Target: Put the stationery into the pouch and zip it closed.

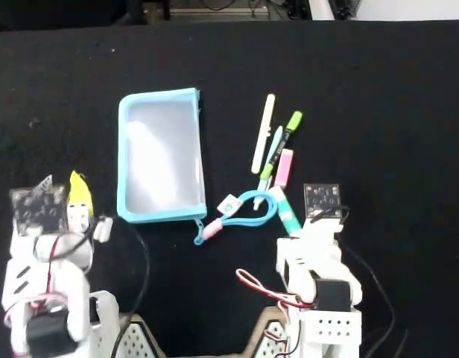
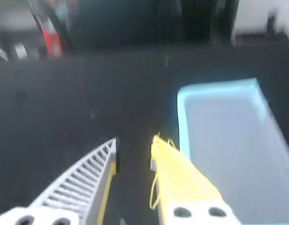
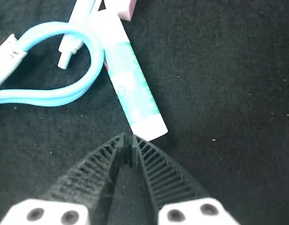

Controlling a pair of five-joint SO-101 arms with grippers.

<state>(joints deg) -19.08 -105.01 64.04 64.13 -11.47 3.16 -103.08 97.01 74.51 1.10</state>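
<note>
Well, desk [image 1: 378, 89]: black, carrying everything.
Pouch [image 1: 161, 156]: blue-edged, lying flat just beside the left tool.
Left tool [image 2: 135, 140]: parted partway, holding nothing.
Right tool [image 3: 129, 138]: tips pressed together, empty.
Strap [image 3: 50, 96]: blue loop against the glue stick's far end.
Glue stick [image 3: 133, 93]: near end just ahead of the right tool's tips.
Pens [image 1: 263, 134]: fanned out beyond the glue stick.

Nothing legible anywhere; the teal label on the glue stick [image 3: 135, 93] bears only marks too blurred to read.
</note>
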